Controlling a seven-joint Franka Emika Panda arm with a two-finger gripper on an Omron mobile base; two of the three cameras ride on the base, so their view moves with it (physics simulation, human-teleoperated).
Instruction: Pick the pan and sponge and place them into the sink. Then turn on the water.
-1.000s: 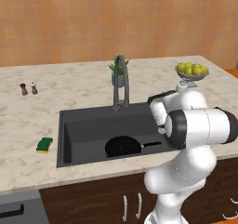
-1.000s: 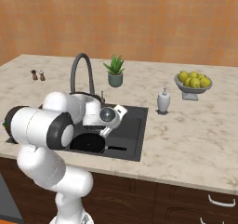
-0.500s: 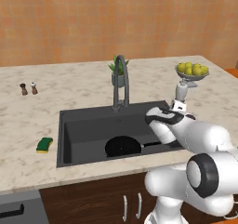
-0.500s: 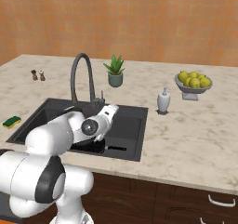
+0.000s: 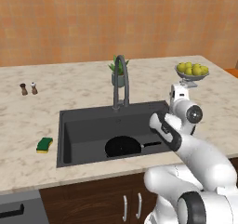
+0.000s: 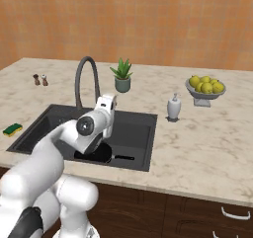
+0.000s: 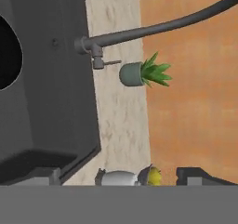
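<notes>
1. Pincer first, from the left base view: you have the pincer (image 5: 158, 124) over the right part of the sink (image 5: 83, 121), jaws spread wide and grasping nothing. The pan (image 5: 123, 146) lies on the sink floor, its handle pointing right toward the arm. The sponge (image 5: 45, 145) sits on the counter (image 5: 28, 121) just beside the sink's left rim, well apart from the pincer. The faucet (image 5: 121, 81) arches over the back rim and no water runs. A fruit bowl (image 5: 192, 71) holds yellow fruit; two small shakers (image 5: 28, 88) stand far left.

2. From the right base view: the arm's hand hangs over the basin in front of the faucet's base, with the pan partly hidden behind it. The sponge (image 6: 12, 129) is across the whole basin on the far left counter. A soap dispenser (image 6: 173, 106) stands near the sink's right rim, and a potted plant (image 6: 122, 75) behind it.

3. From the hand view: you look along the counter's back edge at the faucet's base and small lever (image 7: 100, 60), with the plant close behind.

4. Judged risks: your reach to the sponge crosses under or past the faucet arch, so a high swing could strike it. A shallow grasp could push the small sponge along the counter. Nudging the lever early would start water before the sponge is in.
</notes>
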